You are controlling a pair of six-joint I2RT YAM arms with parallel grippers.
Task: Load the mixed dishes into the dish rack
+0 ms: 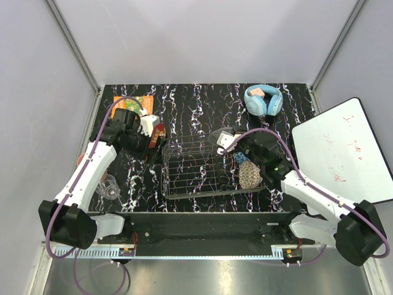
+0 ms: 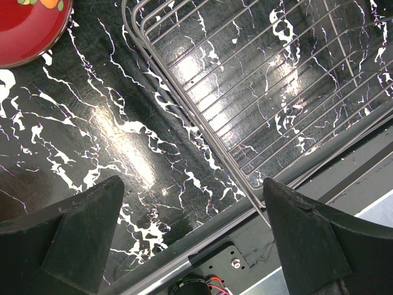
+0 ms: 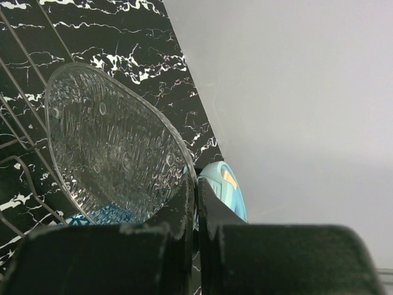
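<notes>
You have the clear glass bowl (image 3: 110, 153) tipped on edge over the far right part of the dish rack (image 1: 196, 175). Its rim is pinched between your right fingers (image 3: 188, 200); whether the bowl touches the wires cannot be told. At the rack's right end lie the blue patterned bowl (image 1: 241, 158) and, nearer you, the beige patterned bowl (image 1: 250, 177). Your left fingers (image 2: 73, 233) are spread wide with nothing between them, hanging over the desk (image 2: 123, 141) just outside the rack's left rim. The glossy red plate (image 2: 24, 31) lies close by. The clear stemmed glass (image 1: 109, 189) sits on its side at the desk's near left. The desk is black marble veined with white, glossy under the lights. At the far edge rest an orange-green book (image 1: 136, 103) and light blue headphones (image 1: 263, 100). Pale grey walls close the cell, and a whiteboard (image 1: 344, 150) leans on the right.
</notes>
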